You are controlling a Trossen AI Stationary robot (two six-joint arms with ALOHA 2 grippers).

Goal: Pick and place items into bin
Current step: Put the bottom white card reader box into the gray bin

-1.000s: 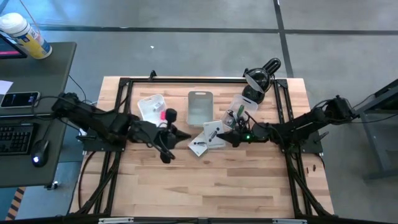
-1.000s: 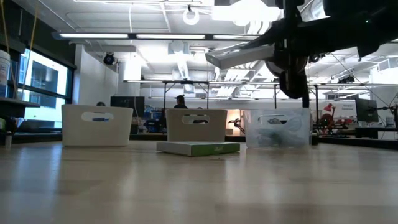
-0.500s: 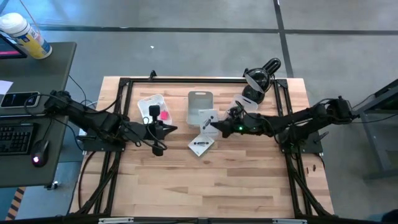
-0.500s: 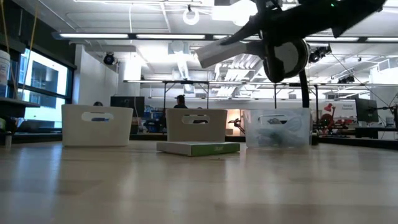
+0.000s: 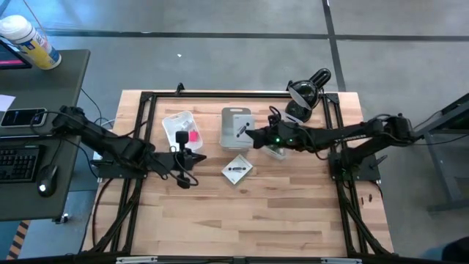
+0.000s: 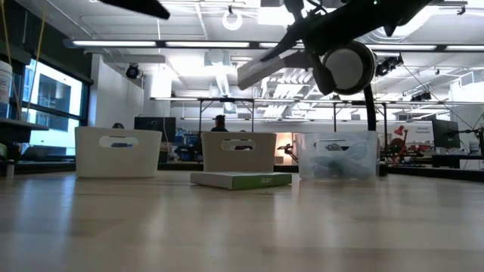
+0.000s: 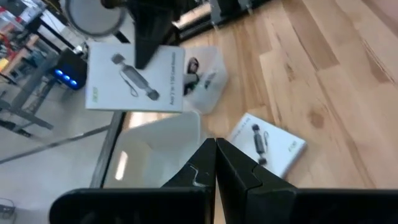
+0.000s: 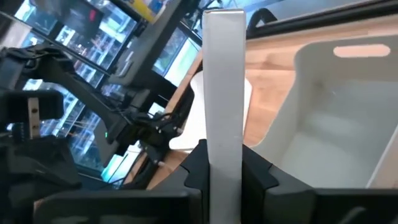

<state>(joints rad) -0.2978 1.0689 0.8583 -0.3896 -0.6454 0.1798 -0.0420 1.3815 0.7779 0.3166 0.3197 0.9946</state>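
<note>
Holding one white card (image 5: 242, 130) pinched between its fingers, the right gripper (image 5: 253, 136) hung over the middle bin (image 5: 235, 126), the card lifted above the bin's open top. Three bins stood in a row: a left bin (image 5: 178, 126) with a pink block (image 5: 194, 136) inside, the middle one, and a clear bin (image 5: 280, 132) to its right. A second white card (image 5: 237, 169) lay flat on the table (image 5: 256, 213) just in front of the middle bin. The left gripper (image 5: 192, 158), fingers pressed together, waited near the left bin's front.
</note>
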